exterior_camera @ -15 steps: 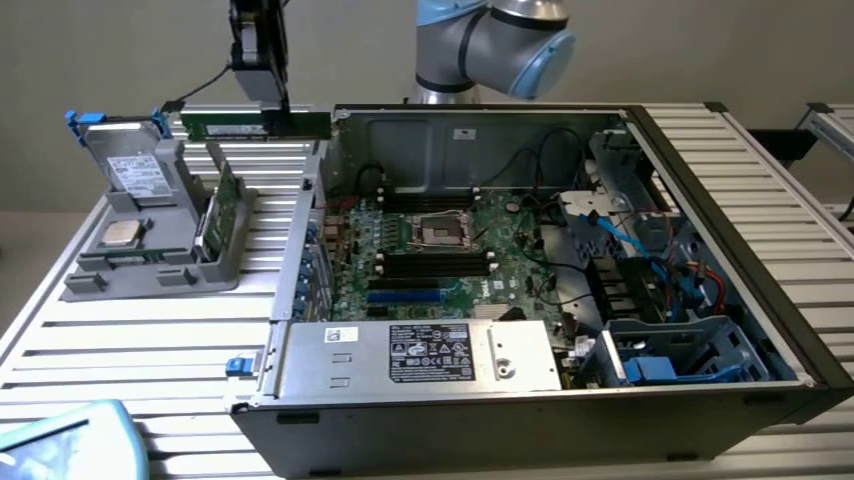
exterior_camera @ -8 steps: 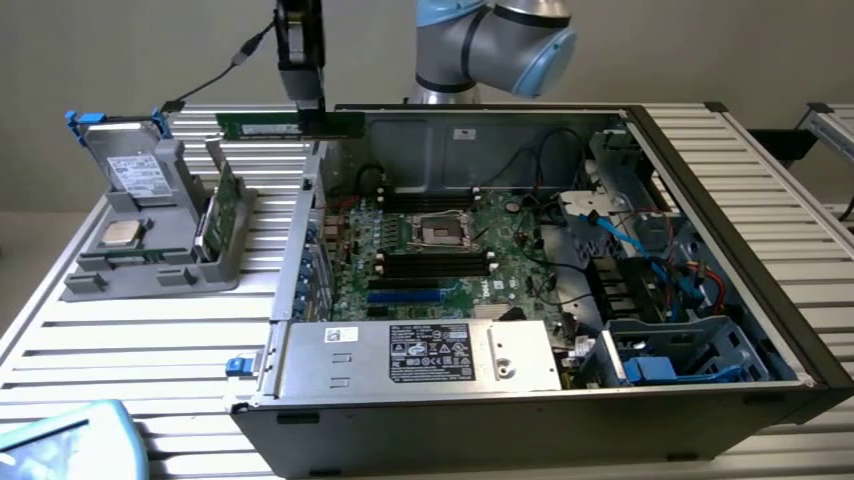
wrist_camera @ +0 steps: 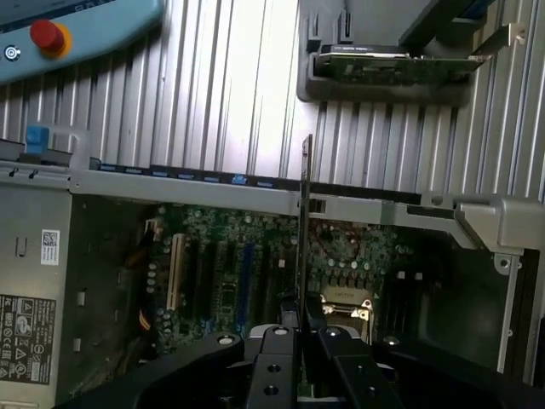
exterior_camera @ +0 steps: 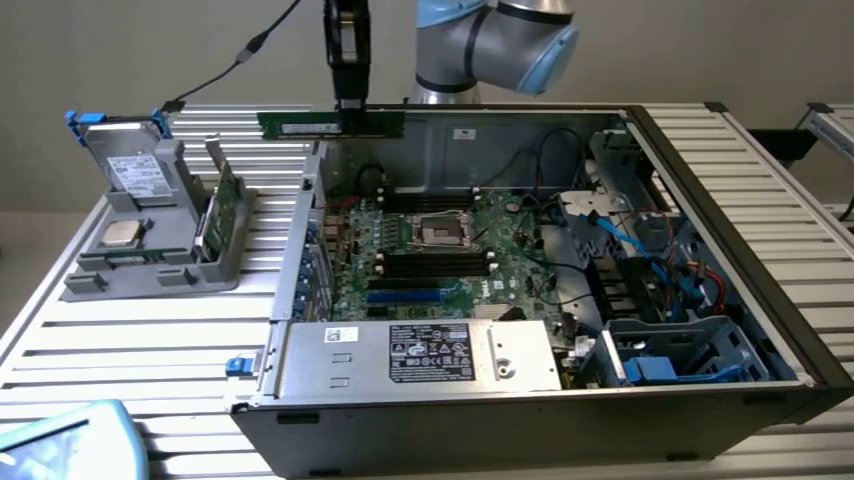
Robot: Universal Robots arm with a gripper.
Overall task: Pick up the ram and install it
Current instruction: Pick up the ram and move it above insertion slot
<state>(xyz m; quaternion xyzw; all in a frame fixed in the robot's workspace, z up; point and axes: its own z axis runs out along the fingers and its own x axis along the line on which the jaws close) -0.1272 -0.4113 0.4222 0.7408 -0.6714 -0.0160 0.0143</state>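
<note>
The ram (exterior_camera: 330, 124), a long thin dark-green stick with a white label, hangs level above the back left corner of the open computer case (exterior_camera: 747, 290). My gripper (exterior_camera: 351, 108) is shut on it from above, just off its middle toward the exterior view's right. In the wrist view the ram (wrist_camera: 306, 213) shows edge-on as a thin line running out from the gripper (wrist_camera: 302, 322), over the case wall and the motherboard (wrist_camera: 247, 273). Below it in the case lie the motherboard (exterior_camera: 514, 265), its black memory slots (exterior_camera: 430, 265) and the processor socket (exterior_camera: 441, 232).
A grey holder (exterior_camera: 94, 280) on the exterior view's left carries a drive (exterior_camera: 134, 172), a silver processor chip (exterior_camera: 122, 233) and a broader green card (exterior_camera: 214, 218). The power supply (exterior_camera: 414, 355) fills the case's front left part. A teach pendant (exterior_camera: 67, 440) lies at the table's near corner.
</note>
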